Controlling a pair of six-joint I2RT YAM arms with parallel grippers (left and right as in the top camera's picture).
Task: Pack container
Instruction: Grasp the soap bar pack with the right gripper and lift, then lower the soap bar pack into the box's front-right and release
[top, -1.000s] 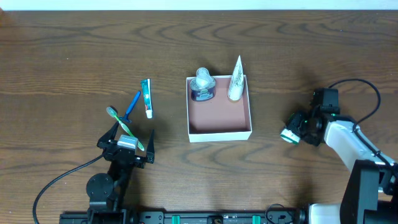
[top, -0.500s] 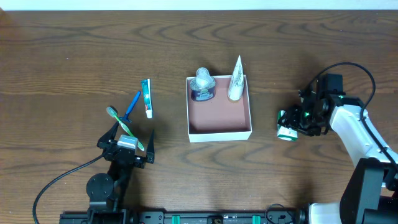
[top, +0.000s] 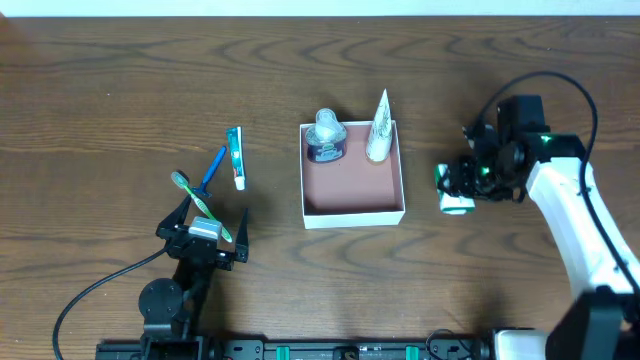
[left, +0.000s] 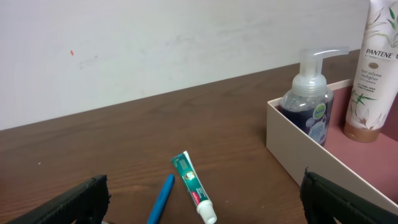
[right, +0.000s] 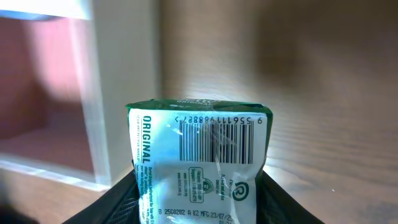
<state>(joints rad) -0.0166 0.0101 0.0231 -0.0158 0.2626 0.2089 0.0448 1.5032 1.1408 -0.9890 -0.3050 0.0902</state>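
Note:
The container (top: 353, 211) is a square white-walled box with a reddish-brown floor at the table's middle. A pump bottle (top: 326, 137) and a white Pantene tube (top: 379, 130) stand in its far part; both show in the left wrist view, bottle (left: 309, 106) and tube (left: 376, 68). My right gripper (top: 462, 188) is shut on a green and white soap packet (right: 199, 162), held just right of the container's wall (right: 99, 106). My left gripper (top: 205, 240) is open and empty, near the front left. A toothpaste tube (top: 236, 157), a blue pen (top: 213, 170) and a green toothbrush (top: 192, 195) lie before it.
The toothpaste tube (left: 194, 186) and blue razor (left: 161, 199) lie between my left fingers' line of sight and the container's near wall (left: 311, 162). A white wall rises behind the table's far edge. Cables trail from both arms.
My right gripper has carried the soap packet left and slightly farther, toward the container's right wall. The left arm has not moved.

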